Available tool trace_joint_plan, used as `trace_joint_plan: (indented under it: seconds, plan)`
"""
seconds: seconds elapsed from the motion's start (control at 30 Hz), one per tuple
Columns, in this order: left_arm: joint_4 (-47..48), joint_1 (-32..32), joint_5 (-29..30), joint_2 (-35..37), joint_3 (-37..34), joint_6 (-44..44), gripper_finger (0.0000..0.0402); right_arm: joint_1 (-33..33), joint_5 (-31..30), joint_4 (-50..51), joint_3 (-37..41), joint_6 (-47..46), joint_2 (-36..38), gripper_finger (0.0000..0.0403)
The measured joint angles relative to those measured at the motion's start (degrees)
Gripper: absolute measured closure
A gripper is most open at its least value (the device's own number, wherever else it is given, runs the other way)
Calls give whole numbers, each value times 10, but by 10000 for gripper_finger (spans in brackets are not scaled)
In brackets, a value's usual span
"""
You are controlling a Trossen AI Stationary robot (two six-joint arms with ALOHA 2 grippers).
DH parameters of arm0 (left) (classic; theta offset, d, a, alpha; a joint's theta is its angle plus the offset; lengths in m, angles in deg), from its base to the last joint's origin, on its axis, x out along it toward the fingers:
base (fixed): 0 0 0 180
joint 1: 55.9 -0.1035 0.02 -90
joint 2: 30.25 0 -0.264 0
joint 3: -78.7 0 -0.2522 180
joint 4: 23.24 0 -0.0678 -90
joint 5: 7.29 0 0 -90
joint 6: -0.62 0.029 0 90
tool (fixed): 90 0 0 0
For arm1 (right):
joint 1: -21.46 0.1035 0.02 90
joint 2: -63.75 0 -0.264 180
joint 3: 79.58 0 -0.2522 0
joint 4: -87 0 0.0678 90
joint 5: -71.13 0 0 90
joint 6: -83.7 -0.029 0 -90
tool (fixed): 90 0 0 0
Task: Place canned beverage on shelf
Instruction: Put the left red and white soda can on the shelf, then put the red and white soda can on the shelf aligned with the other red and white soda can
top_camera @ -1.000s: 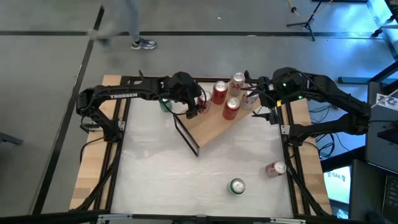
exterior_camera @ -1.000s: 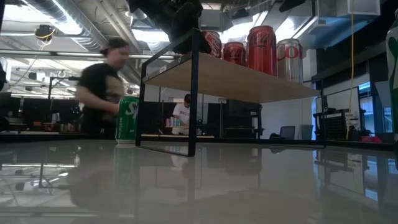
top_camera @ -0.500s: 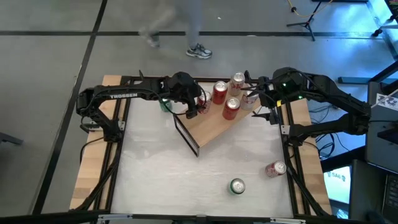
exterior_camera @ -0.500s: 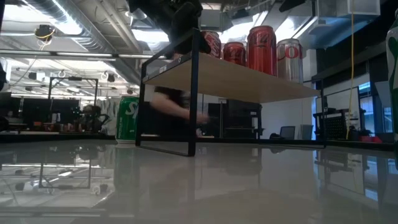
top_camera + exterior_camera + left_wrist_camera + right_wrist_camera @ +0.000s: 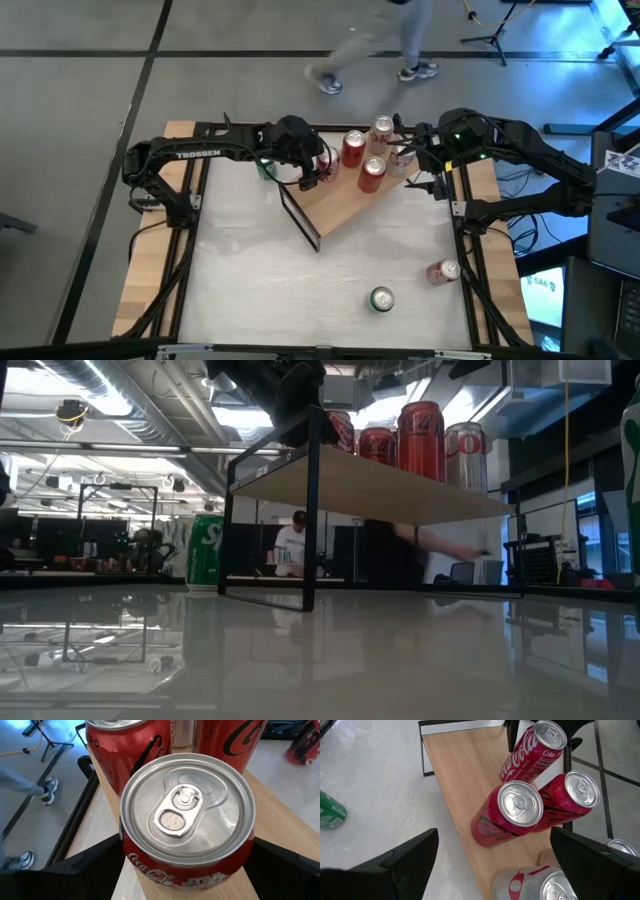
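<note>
the can (image 5: pixel 187 820) is red with a silver lid and pull tab, upright at the shelf's (image 5: pixel 345 205) left end, beside other red cans. the left claw (image 5: pixel 312 172) hangs over it, fingers (image 5: pixel 80 870) spread either side, seemingly not pinching it. the right claw (image 5: pixel 405 158) waits open above the shelf's right end.
</note>
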Motion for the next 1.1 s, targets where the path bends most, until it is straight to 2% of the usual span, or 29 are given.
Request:
trace_joint_plan:
  seconds: [0.43,1.1]
  plan:
    - [0,0,0,6,0,-5,40,0,0,0,0,0,0,24]
    - [51,0,1,89,0,-10,40,0,-1,0,0,0,0,24]
